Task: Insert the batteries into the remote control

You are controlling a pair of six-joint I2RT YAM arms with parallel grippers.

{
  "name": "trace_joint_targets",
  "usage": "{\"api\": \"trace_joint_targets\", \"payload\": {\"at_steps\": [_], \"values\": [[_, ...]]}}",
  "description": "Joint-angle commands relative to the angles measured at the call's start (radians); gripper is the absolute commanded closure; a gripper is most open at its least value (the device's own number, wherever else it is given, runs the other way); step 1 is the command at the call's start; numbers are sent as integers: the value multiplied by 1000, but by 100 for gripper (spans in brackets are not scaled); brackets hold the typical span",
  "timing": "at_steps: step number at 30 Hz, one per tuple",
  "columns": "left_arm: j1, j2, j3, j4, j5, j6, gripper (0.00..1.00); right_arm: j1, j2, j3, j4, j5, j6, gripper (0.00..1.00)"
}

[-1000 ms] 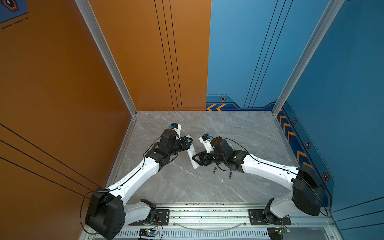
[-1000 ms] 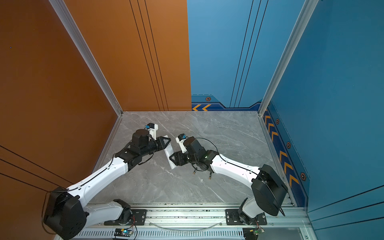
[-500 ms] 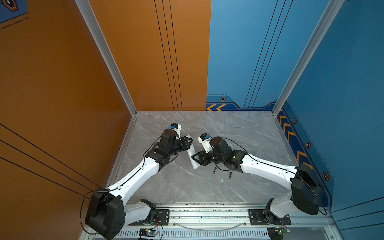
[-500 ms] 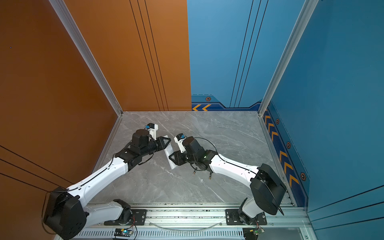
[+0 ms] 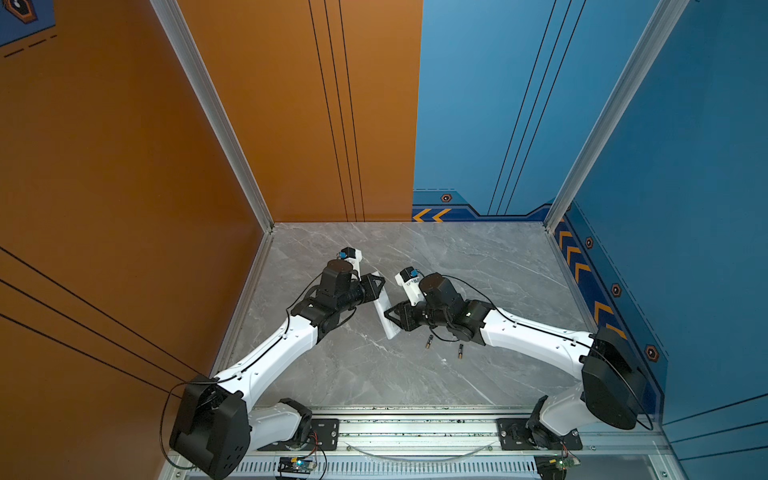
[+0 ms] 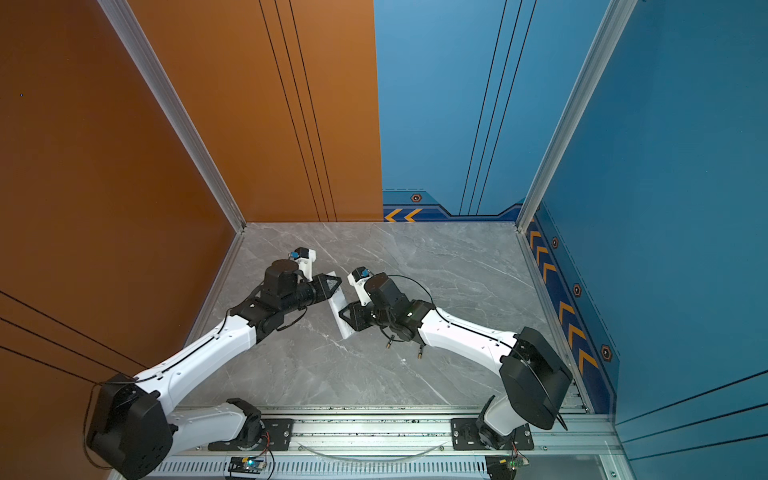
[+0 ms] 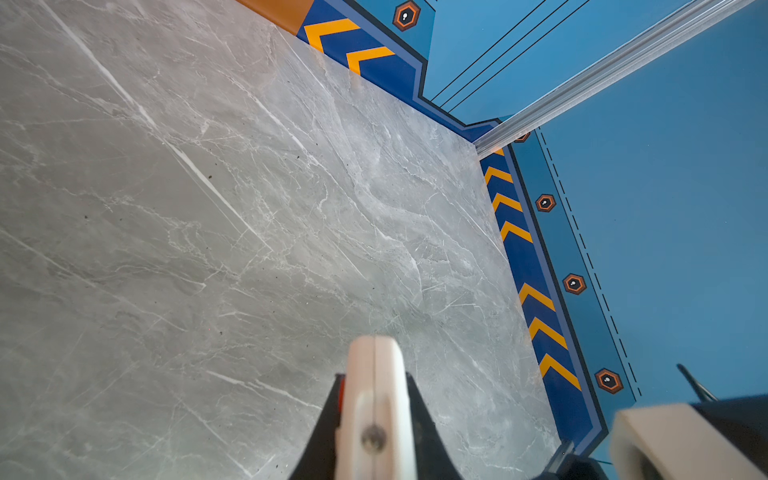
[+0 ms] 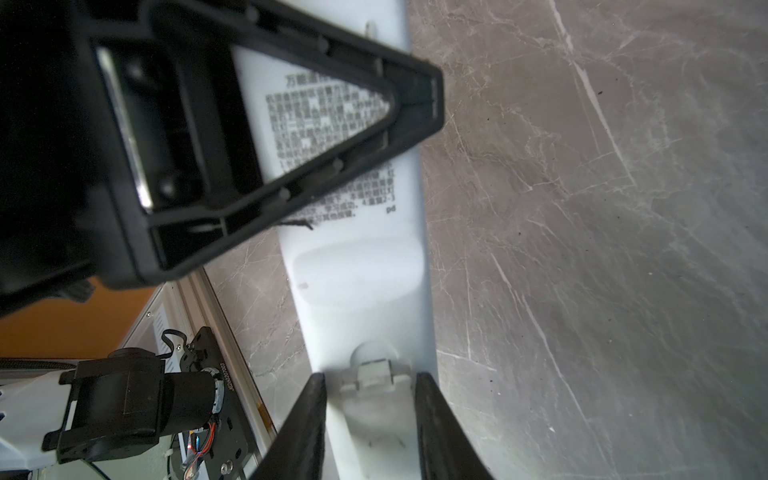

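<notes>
Bimanual cell, top and wrist views. The left gripper (image 5: 379, 284) (image 6: 336, 284) is clamped on the remote (image 5: 380, 303) (image 6: 336, 302), pinching its far end across front and back. In the left wrist view the remote (image 7: 376, 365) shows end-on, its seam running between two black fingers (image 7: 328, 419) pressed against it. The white bar slants across the left-centre of the table (image 5: 478, 270) with its plain back turned toward the right arm. In the right wrist view that back (image 8: 353, 270) carries a block of printed text (image 8: 332, 124), partly hidden by the left gripper's triangular finger. The cover (image 8: 370, 419) and its latch (image 8: 374, 368) sit in place at the near end. The right gripper (image 5: 392, 321) (image 6: 347, 320) stands narrow at this end. Its fingers (image 8: 309, 407) flank the cover and seem to touch both long edges, though whether they truly clamp cannot be told. The batteries (image 5: 428, 340) (image 6: 389, 343) lie loose on the table, just beside the right wrist on its near side. The second (image 5: 460, 351) (image 6: 420, 354) lies to the right of the first. They are apart from each other and from the remote.
</notes>
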Motion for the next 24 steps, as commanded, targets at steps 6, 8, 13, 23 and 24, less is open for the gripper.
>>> {"api": "trace_joint_targets", "payload": {"at_steps": [6,8,13,23,24], "values": [[14,-28,-11,30,28,-4,100,4,10,30,14,-20,-8,70],[15,-26,-10,30,29,-4,100,3,10,29,14,-20,-9,71],[20,-26,-10,31,32,-6,100,4,7,29,22,-22,-9,73],[26,-31,-20,36,39,-7,100,3,3,24,41,-33,-9,78],[27,-34,-22,37,38,-7,100,3,2,23,43,-33,-9,78]]}}
